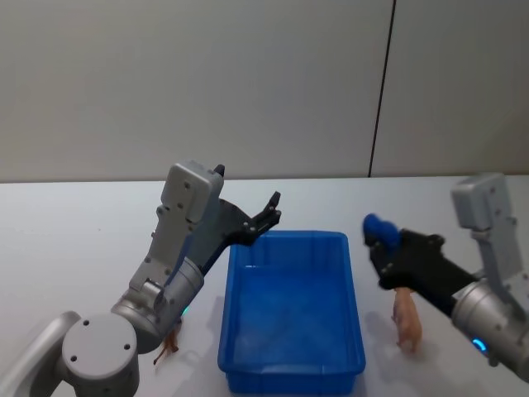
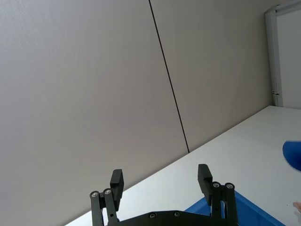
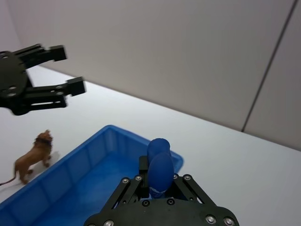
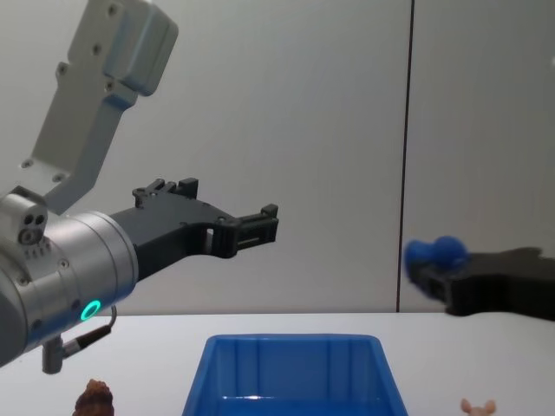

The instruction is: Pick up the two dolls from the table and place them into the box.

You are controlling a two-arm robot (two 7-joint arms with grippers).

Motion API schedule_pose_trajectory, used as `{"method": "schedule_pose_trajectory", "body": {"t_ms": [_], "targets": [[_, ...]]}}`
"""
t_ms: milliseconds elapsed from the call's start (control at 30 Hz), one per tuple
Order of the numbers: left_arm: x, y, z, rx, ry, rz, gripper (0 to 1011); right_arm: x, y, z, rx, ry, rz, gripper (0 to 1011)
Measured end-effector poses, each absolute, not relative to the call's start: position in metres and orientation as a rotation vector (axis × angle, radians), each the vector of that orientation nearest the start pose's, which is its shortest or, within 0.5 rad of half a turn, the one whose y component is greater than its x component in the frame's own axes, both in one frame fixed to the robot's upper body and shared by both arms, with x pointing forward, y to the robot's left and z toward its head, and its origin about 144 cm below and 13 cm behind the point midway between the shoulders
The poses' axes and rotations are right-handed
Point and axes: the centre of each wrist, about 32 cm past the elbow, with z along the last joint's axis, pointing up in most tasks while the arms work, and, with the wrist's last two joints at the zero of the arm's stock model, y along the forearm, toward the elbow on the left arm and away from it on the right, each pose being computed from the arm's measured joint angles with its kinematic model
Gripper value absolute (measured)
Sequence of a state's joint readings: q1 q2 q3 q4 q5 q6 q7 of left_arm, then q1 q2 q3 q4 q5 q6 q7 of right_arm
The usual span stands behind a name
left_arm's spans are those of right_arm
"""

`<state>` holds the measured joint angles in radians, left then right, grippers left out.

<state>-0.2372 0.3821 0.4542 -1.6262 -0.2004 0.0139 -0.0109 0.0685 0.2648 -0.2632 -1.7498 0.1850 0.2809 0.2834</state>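
The blue box (image 1: 289, 364) sits mid-table with nothing visible inside. A reddish-brown doll (image 1: 168, 345), lion-like in the right wrist view (image 3: 29, 158), stands on the white table (image 1: 74, 248) left of the box, partly hidden by my left arm. On the box's right stands a pale pinkish doll (image 1: 407, 322). My left gripper (image 1: 266, 213) hangs open and empty above the box's far left corner. My right gripper (image 1: 382, 240) hovers high by the box's far right corner, above the pale doll, shut on a small blue rounded thing (image 3: 160, 165).
Grey wall panels with a dark vertical seam (image 1: 382, 91) close off the table's far edge. Bare tabletop lies on both outer sides of the box and behind it.
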Motion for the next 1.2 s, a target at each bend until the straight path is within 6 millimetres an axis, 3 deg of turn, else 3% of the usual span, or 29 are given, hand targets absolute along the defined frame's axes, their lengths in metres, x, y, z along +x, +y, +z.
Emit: {"method": "schedule_pose_trajectory", "body": {"t_ms": [367, 433, 567, 633, 667, 1000, 1100, 1200], "targets": [[0.492, 0.198, 1.204, 0.061, -0.268, 1.124, 1000, 0.473, -0.182, 1.206, -0.240, 0.070, -0.828, 112], [0.492, 0.198, 1.204, 0.061, -0.268, 1.124, 1000, 0.475, -0.178, 1.205, -0.256, 0.074, -0.805, 146], [0.492, 0.198, 1.204, 0.061, -0.268, 1.124, 1000, 0.479, -0.168, 1.204, -0.288, 0.087, -0.755, 298], [0.492, 0.198, 1.204, 0.061, -0.268, 1.124, 1000, 0.479, -0.166, 1.203, -0.292, 0.088, -0.748, 319], [0.492, 0.198, 1.204, 0.061, -0.268, 1.124, 1000, 0.481, -0.164, 1.203, -0.300, 0.091, -0.736, 405], [0.492, 0.198, 1.204, 0.061, -0.268, 1.124, 1000, 0.485, -0.153, 1.202, -0.334, 0.103, -0.684, 667], [0.492, 0.198, 1.204, 0.061, -0.268, 1.124, 1000, 0.485, -0.152, 1.202, -0.337, 0.103, -0.677, 802], [0.492, 0.198, 1.204, 0.061, -0.268, 1.124, 1000, 0.486, -0.153, 1.202, -0.338, 0.103, -0.680, 856]]}}
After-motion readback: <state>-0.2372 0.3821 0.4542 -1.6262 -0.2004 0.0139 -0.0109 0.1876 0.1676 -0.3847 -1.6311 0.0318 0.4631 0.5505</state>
